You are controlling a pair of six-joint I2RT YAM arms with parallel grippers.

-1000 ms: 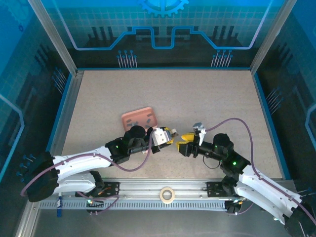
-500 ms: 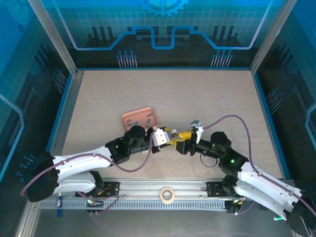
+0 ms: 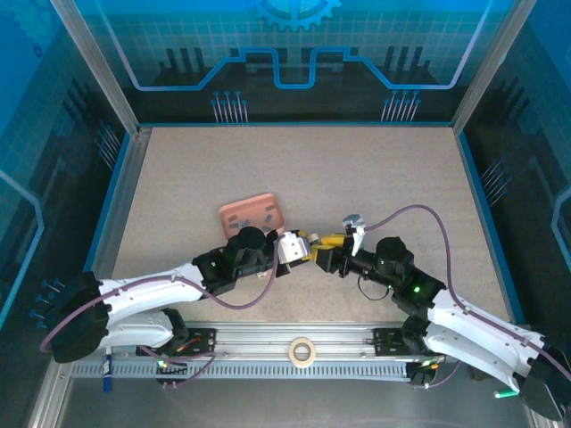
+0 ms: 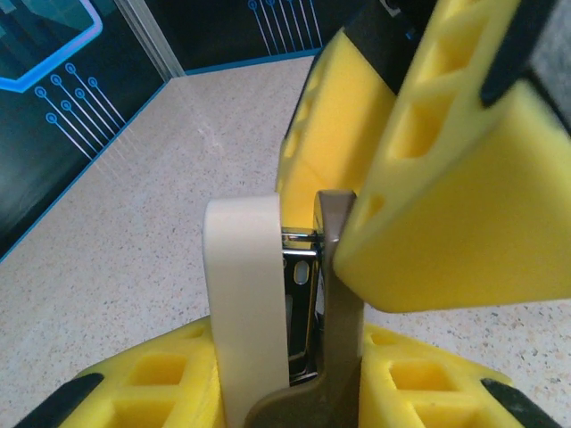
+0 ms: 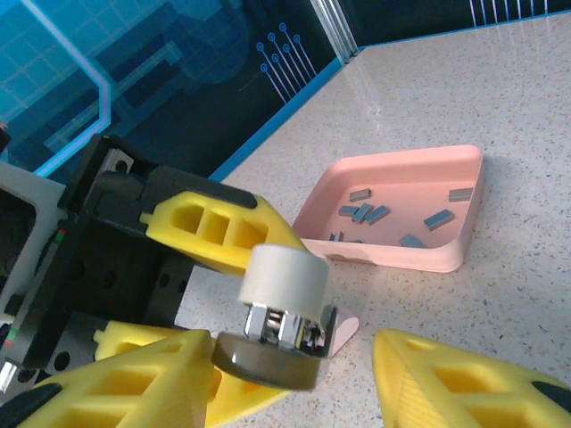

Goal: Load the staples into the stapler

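Staples (image 5: 361, 212) sit loose in pink tray (image 5: 410, 256), upper right of right wrist view. Left gripper (image 4: 285, 357) pinches stapler (image 4: 245, 294). Right gripper (image 5: 294, 357) is spread beside it.

Bright, even white light comes down from overhead onto the speckled beige tabletop (image 3: 357, 178), leaving only short, soft shadows under the arms and beside the shallow pink plastic tray (image 5: 464, 223), and the walls around it are dim and blue. From the left wrist, the yellow foam finger pads (image 4: 446, 205) sit so near the lens that they look soft, though the cream-and-brown stapler (image 4: 239, 294) is fairly crisp, with a small glint on its chrome. From the right wrist, the tiny dark grey staple strips (image 5: 364, 212) are sharp, and pale glare streaks the table's far corner.
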